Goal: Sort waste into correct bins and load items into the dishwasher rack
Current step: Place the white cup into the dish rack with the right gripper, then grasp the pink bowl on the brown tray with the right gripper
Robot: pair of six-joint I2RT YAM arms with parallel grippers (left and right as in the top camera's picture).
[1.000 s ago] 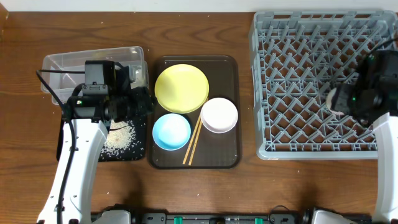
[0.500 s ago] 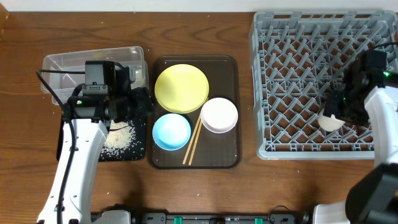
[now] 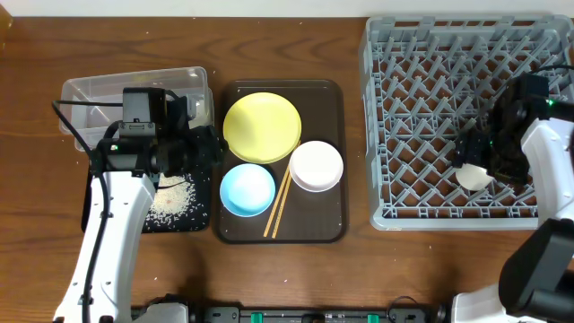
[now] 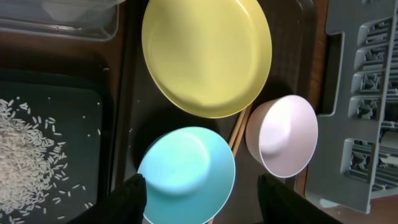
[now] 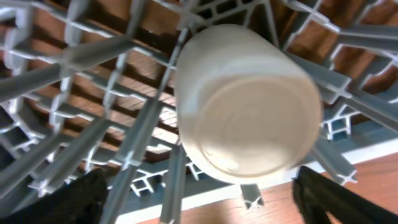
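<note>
The small pale cup (image 5: 249,102) lies base-up among the pegs of the grey dishwasher rack (image 3: 457,54), near its front right (image 3: 473,177). My right gripper (image 5: 199,205) is open, with a finger on either side of the cup and not touching it. My left gripper (image 4: 202,199) is open high up and to the left of the light blue bowl (image 4: 186,168). The yellow plate (image 3: 261,126), white bowl (image 3: 316,166) and chopsticks (image 3: 277,209) sit on the brown tray (image 3: 332,229). The rice (image 3: 172,199) lies in the black tray (image 3: 170,222). A yellowish wrapper (image 3: 199,106) shows in the clear tub (image 3: 90,94).
The rack's near wall (image 4: 360,93) stands just right of the brown tray. The clear tub sits behind the black tray at the left. My left arm covers part of both bins in the overhead view.
My right arm brought the cup down and forward in the rack, and its jaws now stand spread off the cup. My left arm has not moved.
</note>
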